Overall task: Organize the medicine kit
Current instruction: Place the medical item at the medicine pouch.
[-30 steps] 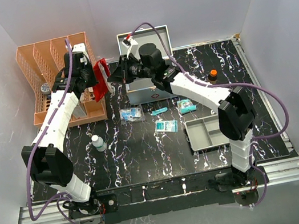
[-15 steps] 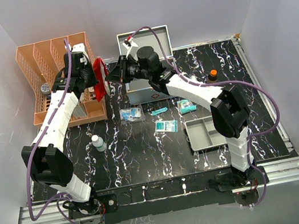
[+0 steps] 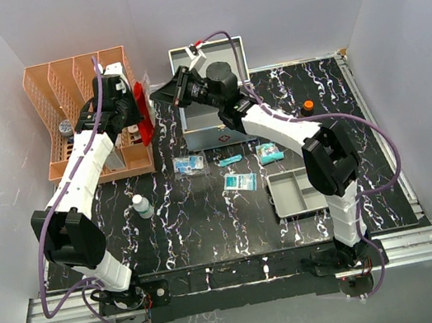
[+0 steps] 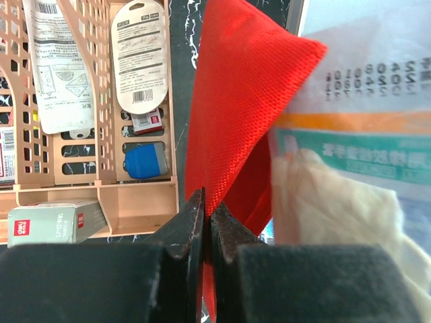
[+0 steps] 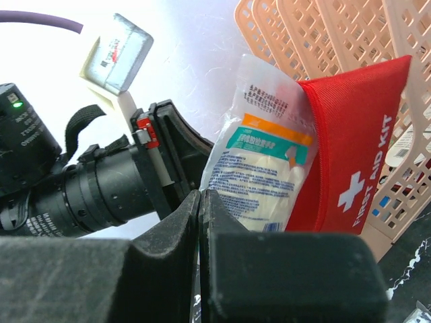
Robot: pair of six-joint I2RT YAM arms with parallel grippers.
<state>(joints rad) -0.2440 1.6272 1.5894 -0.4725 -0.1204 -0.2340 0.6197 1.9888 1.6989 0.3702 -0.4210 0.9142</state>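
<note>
The medicine kit [image 3: 210, 135], a silver-grey metal case, stands at the back centre with its lid raised; my right arm crosses over it. My left gripper [image 4: 206, 219] is shut on the lower edge of a red first-aid pouch [image 4: 236, 114], held up beside the orange rack. A clear packet of off-white rubber gloves sticks out of the pouch [image 5: 353, 161]. My right gripper [image 5: 202, 196] is shut on that packet's corner. From above, the pouch [image 3: 139, 112] hangs between the left gripper [image 3: 128, 110] and the right gripper [image 3: 162, 94].
An orange slotted rack [image 3: 77, 110] with packets stands at the back left. On the table lie a white bottle [image 3: 142, 205], teal packets [image 3: 239, 182], a grey divided tray [image 3: 298, 190] and an orange-capped bottle [image 3: 307, 108].
My right gripper has risen and swung toward the back left, still on the packet. The red pouch has turned more edge-on and sits closer to the rack.
</note>
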